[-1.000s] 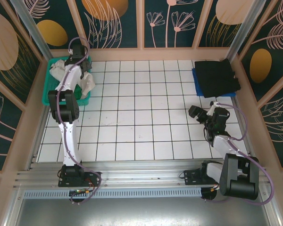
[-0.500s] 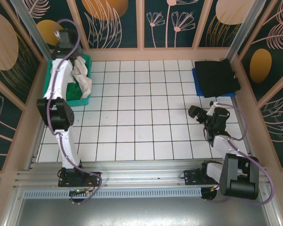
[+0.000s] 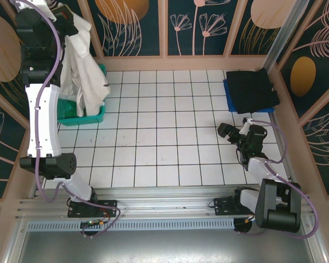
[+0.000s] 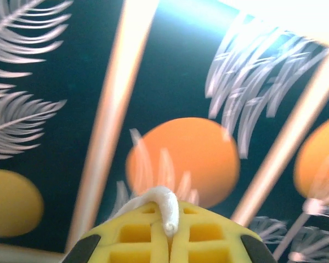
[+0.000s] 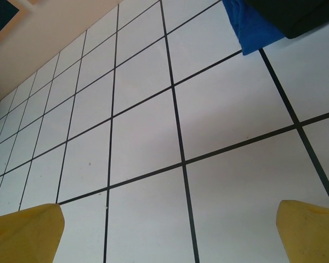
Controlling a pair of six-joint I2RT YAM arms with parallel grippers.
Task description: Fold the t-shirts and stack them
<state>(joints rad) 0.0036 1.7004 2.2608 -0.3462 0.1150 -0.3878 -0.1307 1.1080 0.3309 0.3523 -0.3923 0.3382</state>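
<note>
1. The left hand [image 3: 64, 12] stood high in the upper left of the top view, closed tight on a pinch of the cream-white t-shirt [image 3: 83, 60]; in the left wrist view a small roll of its cloth showed between the shut yellow fingers.
2. The shirt hung long from this grip, and its lower end reached the teal basket [image 3: 93, 116] at the left side of the bench [image 3: 164, 137]; I judge the height was meant to draw the cloth free of the basket and let it fall open.
3. Some dark green cloth [image 3: 67, 107], probably another shirt, lay inside the basket.
4. The black t-shirt [image 3: 253, 87] lay folded on a folded blue cloth [image 3: 228, 92] in the upper right; this was likely the place for the stack.
5. The right hand [image 3: 226, 131] was low over the bench at the right, its fingers wide apart and holding nothing; it seemed ready to help with spreading the shirt.
</note>
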